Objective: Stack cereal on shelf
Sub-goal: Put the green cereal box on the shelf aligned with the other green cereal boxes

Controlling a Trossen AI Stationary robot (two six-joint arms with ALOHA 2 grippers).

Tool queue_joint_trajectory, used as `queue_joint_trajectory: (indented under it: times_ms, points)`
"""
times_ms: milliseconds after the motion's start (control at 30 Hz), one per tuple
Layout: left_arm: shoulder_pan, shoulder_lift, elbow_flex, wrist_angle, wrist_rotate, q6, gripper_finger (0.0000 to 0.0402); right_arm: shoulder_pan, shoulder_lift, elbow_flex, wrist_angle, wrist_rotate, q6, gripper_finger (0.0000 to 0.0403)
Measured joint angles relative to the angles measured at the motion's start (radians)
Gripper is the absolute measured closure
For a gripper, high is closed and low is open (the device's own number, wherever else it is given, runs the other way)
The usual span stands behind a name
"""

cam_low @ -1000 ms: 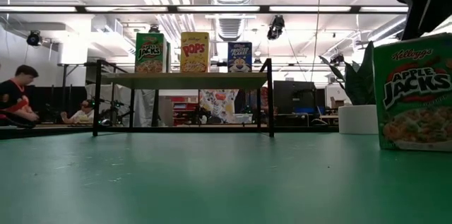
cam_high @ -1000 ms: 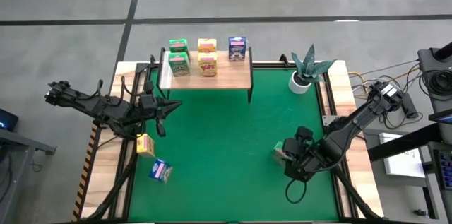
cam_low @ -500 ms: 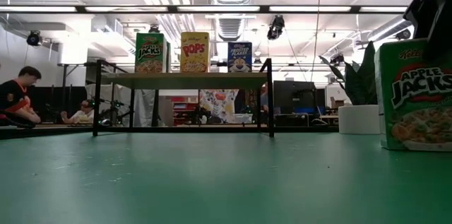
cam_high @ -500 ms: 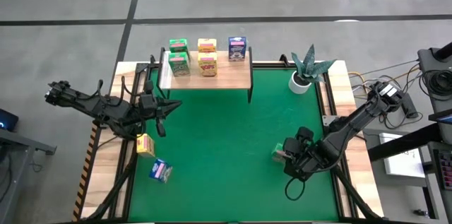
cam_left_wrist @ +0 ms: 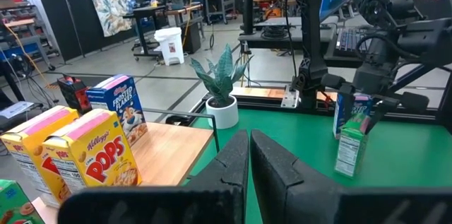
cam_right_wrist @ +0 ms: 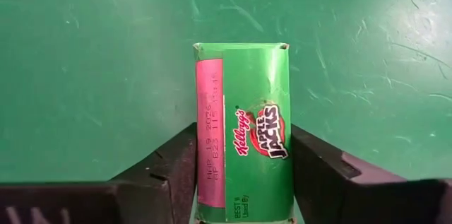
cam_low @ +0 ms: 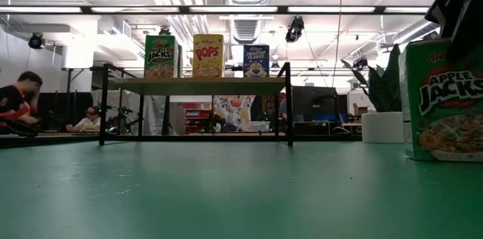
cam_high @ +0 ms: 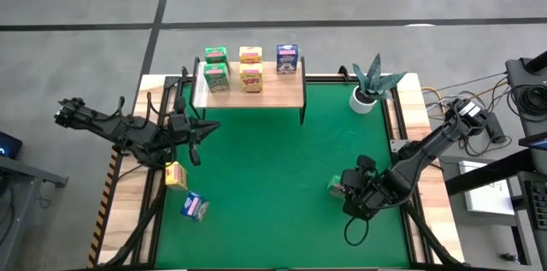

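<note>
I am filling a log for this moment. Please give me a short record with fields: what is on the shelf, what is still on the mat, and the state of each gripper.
shelf: five boxes, two green, two yellow, one blue
mat: yellow box, two blue boxes, green box, plant
right gripper: fingers on both sides of the upright green box
left gripper: shut, empty, at mat's left edge

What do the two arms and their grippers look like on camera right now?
Both arms are dark, slim, jointed builds. The left gripper ends in two narrow black fingers with smooth, tapered inner faces. The right gripper has broad black matte fingers with blocky, angled edges, and a black cable loops below that arm. White lettering shows on the right gripper.
</note>
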Motion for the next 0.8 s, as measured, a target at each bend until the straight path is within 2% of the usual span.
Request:
queue_joint_trajectory:
  times_ms: [267,467,600,800]
  points:
    - [0.0,0.0,0.0,0.0,0.0,0.0,0.0402,0.0,0.0,0.0,0.009,0.0,-0.01,0.0249]
    - [0.0,0.0,0.0,0.0,0.0,0.0,0.0402,-0.012,-0.002,0.0,0.05,0.0,-0.044,0.0252]
    - [0.0,0.0,0.0,0.0,0.0,0.0,0.0402,-0.061,-0.008,0.006,0.107,0.001,-0.103,0.0252]
    - [0.0,0.0,0.0,-0.001,0.0,0.014,0.0402,-0.169,-0.007,0.094,0.136,0.002,-0.267,0.0252]
